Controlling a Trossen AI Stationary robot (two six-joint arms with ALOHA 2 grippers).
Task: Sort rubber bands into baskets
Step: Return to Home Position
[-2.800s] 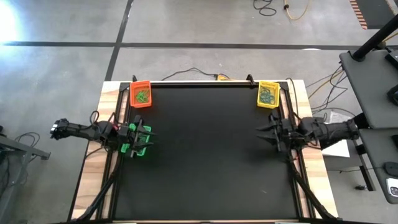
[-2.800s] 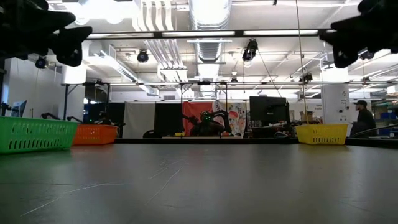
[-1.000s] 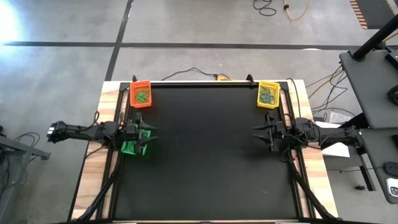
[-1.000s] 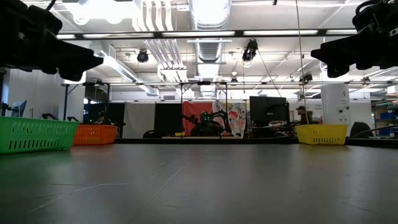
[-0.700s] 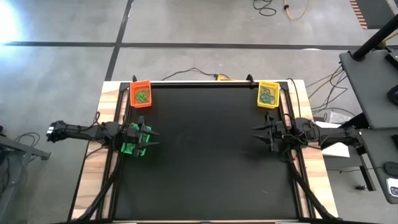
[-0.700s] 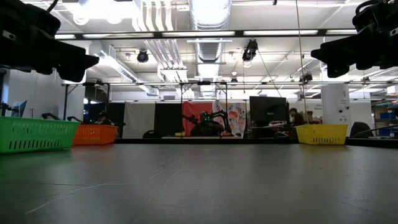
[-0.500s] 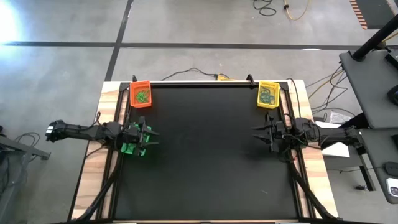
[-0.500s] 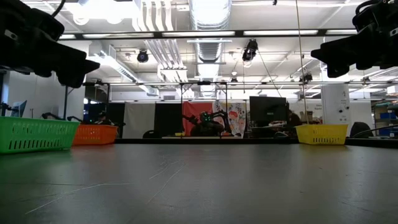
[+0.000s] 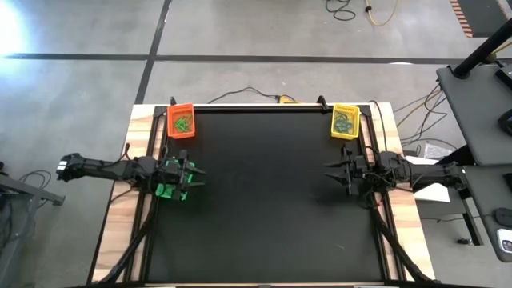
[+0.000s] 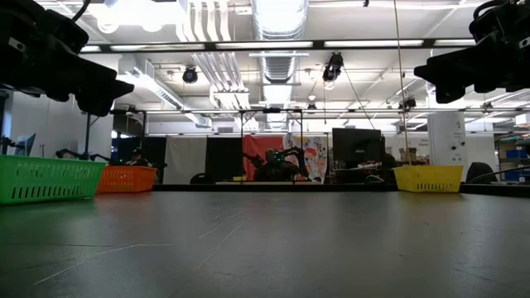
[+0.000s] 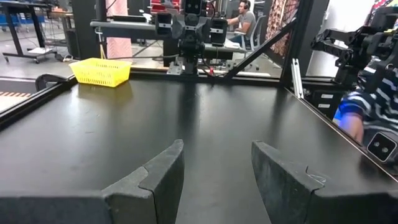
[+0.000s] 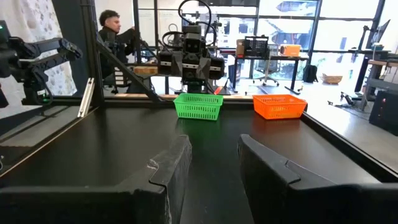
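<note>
High view: L gripper [image 9: 192,176] hangs over the left edge of the black mat [image 9: 264,208], right above the green basket [image 12: 199,107], which pokes out from under it. L wrist view shows its fingers [image 11: 155,180] spread wide w/ only bare mat in the gap, nothing pinched. R gripper [image 9: 332,174] sits opposite at the mat's right edge, pointing in toward the middle. Per the R wrist view its fingers [image 12: 267,168] are apart too and hold nothing. Low view: both grippers are up off the table, above basket height.

As for rubber bands [image 9: 183,122], the ones that show lie inside baskets, apart from both grippers. Orange basket [image 10: 124,179] is at the mat's far-left corner, near the green one along the same edge, and holds a clump of green bands. Yellow basket [image 10: 428,178] is at the far-right corner, near the R gripper but not under it, and holds darker blue/teal bands. Green basket's contents: can't tell, since the L gripper covers most of it from above and the mesh walls hide the inside in the other views.

Beyond the table a person [image 12: 115,37] sits in the R wrist view. A blue striped sleeve [image 11: 354,115] shows at the edge of the L wrist view.
</note>
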